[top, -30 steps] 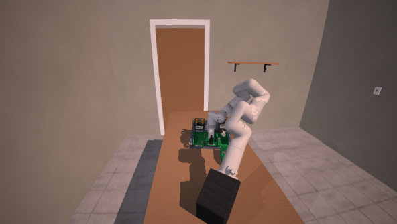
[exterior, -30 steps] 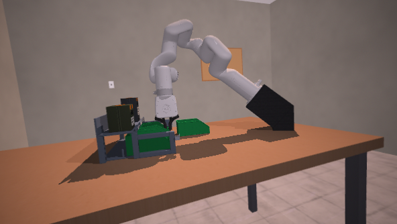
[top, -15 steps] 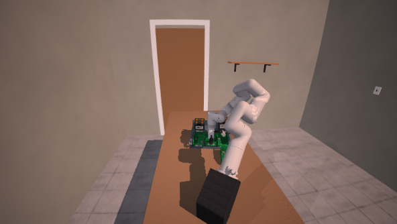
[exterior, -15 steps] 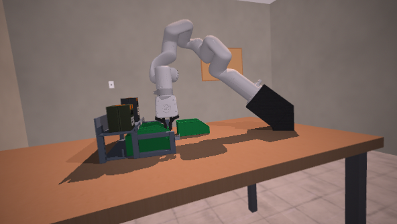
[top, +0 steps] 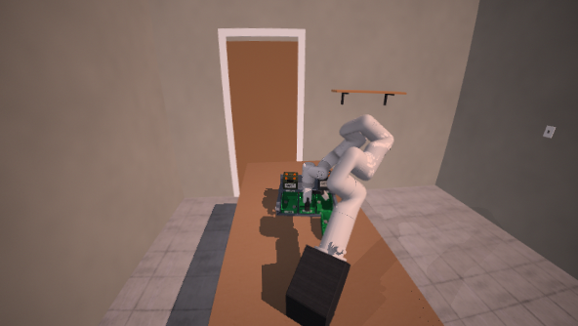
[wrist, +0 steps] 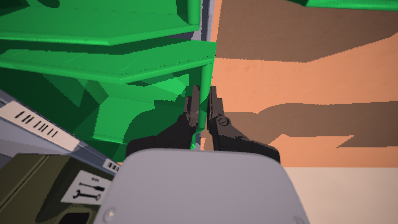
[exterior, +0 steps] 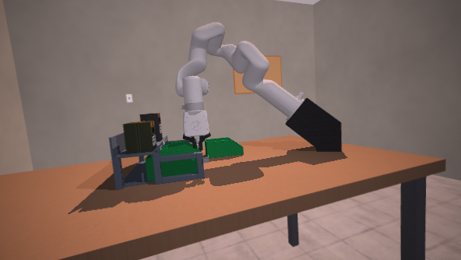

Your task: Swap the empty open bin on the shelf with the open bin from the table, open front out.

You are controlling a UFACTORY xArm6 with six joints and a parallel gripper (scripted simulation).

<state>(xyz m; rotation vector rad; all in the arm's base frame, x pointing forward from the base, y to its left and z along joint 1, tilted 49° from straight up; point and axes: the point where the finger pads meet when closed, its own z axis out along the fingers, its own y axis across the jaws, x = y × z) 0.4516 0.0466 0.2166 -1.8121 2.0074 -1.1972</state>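
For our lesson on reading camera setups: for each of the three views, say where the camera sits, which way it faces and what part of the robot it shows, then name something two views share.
Top: high behind the black base, facing the door; shows the whole arm.
Exterior: beside the table, facing the far wall; shows the arm and gripper at the shelf.
Wrist: on the arm's end, facing down; shows the fingers shut on a green bin wall.
Shared: the dark boxes appear in top and exterior.
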